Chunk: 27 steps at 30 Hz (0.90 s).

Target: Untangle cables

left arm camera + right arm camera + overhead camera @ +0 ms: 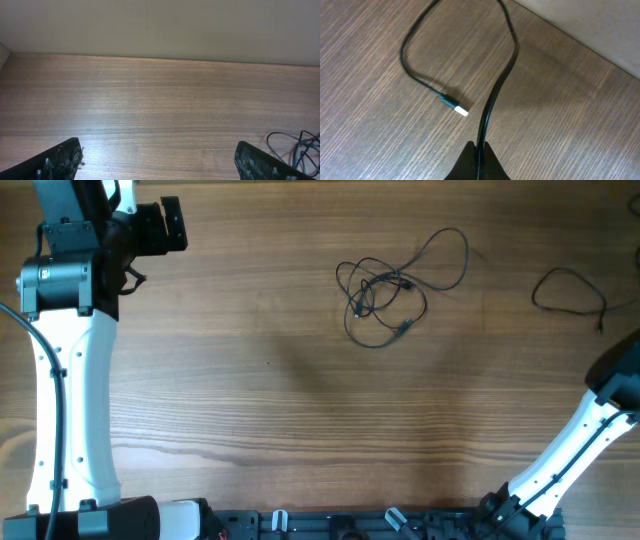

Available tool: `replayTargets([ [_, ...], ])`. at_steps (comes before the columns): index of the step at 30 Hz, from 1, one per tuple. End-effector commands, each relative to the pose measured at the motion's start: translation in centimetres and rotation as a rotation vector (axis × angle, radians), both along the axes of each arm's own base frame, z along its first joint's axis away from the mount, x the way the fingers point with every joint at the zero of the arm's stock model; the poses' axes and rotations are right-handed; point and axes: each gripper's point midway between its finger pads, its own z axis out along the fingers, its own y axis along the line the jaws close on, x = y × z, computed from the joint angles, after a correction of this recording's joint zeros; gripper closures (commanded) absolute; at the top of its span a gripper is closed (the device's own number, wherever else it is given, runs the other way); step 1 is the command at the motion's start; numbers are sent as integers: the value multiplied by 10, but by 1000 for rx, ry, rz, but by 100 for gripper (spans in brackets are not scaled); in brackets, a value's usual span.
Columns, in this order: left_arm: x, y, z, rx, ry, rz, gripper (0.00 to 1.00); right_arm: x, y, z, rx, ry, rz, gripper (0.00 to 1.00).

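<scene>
A: Where are the cables?
B: A tangled bunch of cables (378, 285), thin and black, lies in the far middle of the wooden table (300, 410). Several loops cross each other, with small plug ends among them. A single cable (572, 275) lies well apart to its right, near the right edge of the overhead view.
A: What holds what?
B: The right gripper (479, 150) has its jaws pressed together on the single cable. From there the cord runs up, loops round and ends in a silver-tipped plug (456, 106) lying flat on the wood.
A: And the other?
B: The left gripper (157, 152) sits over the far left of the table with its jaws wide apart and nothing between them. The bunch shows at the lower right of its view.
A: Room to move?
B: Bare wood lies between the bunch and both arms, and along the whole near side. The table's edge passes close by the single cable's loop, and a pale wall (160, 25) stands beyond the table.
</scene>
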Motion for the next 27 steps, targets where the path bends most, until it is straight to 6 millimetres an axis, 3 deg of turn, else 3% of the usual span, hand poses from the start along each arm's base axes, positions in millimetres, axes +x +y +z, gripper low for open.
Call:
replayTargets([
  [1,-5,-1,7,0,-13,-12,0,13,11,8,-29,5,41,95],
  [3,-6,-1,5,0,-6,-12,0,15,15,8,-26,6,50,95],
  [4,-7,-1,5,0,-4,-12,0,17,18,7,-21,3,57,89],
  [5,-7,-1,5,-1,-3,-12,0,19,20,7,-14,1,63,52],
  [7,-7,-1,5,-1,-3,-12,0,21,24,6,-1,-4,71,4],
  [14,-7,-1,4,-1,1,-12,0,23,33,6,36,-10,108,0],
  [17,-8,-2,4,-1,2,-12,0,36,48,22,97,-76,182,0],
  [19,-8,-2,3,-1,3,-12,0,46,58,46,128,-153,227,1],
  [22,-9,-2,2,-2,10,-12,0,57,71,99,116,-264,287,1],
  [27,-11,-2,-1,-3,25,-12,0,52,95,187,41,-369,336,1],
])
